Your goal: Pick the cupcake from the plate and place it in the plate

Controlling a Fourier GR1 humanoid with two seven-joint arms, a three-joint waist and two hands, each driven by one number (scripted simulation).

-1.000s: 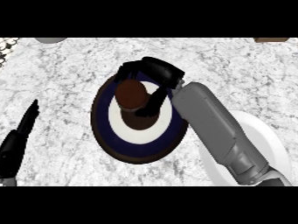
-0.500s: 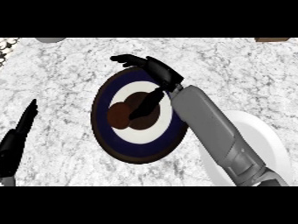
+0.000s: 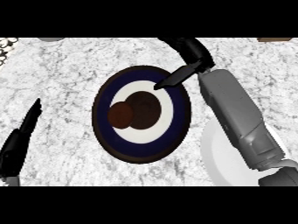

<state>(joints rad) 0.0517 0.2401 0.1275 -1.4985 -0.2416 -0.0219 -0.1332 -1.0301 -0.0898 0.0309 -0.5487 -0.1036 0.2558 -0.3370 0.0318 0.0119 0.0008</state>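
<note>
The marble bench [image 3: 67,78] carries two plates: a dark-rimmed blue plate [image 3: 177,109] at its middle and a white plate [image 3: 210,153] near the front right edge, half hidden by the right forearm. One cupcake [image 3: 135,113] sits on the blue plate's white ring. The right hand [image 3: 191,56], fingers [image 3: 170,81] straight and holding nothing, sits at that plate's far right rim, apart from the cupcake. The left hand [image 3: 21,140] rests open at the front left edge. A risk, I judge: the withdrawing arm could nudge either plate.

Grey blocky forearm [image 3: 238,116]; glossy black right robot hand [image 3: 191,54], left robot hand [image 3: 19,142].
</note>
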